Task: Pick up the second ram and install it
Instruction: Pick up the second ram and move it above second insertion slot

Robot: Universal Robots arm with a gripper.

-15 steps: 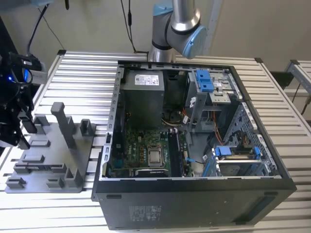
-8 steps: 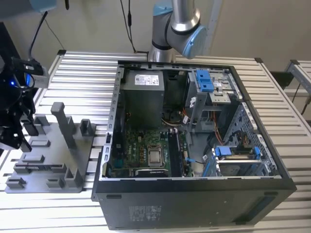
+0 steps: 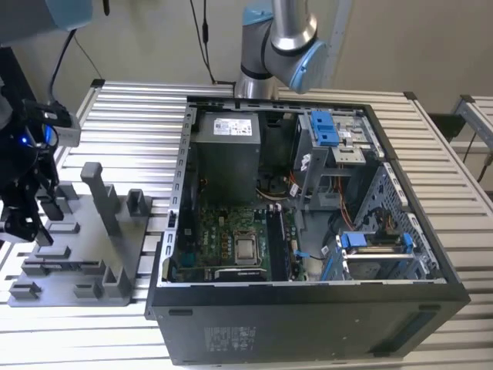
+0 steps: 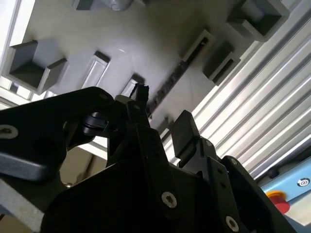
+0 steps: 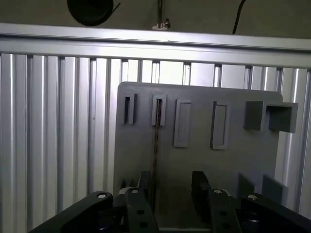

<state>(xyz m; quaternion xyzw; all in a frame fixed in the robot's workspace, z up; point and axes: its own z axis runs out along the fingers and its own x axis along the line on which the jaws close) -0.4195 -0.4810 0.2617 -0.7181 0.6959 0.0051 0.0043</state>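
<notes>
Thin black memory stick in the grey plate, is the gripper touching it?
Cannot tell. First wrist view: memory stick passes between the gripper's fingers, near one.

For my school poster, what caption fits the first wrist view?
Open gripper poised over a thin memory stick standing on edge in a grey plate.

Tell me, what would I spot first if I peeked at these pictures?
First, the big black computer case lying open in the middle of the exterior view, its green circuit board showing. At that view's left sits a grey fixture plate with upright posts. The black gripper hangs open over it, right above the second ram, a thin dark stick on the plate.
</notes>
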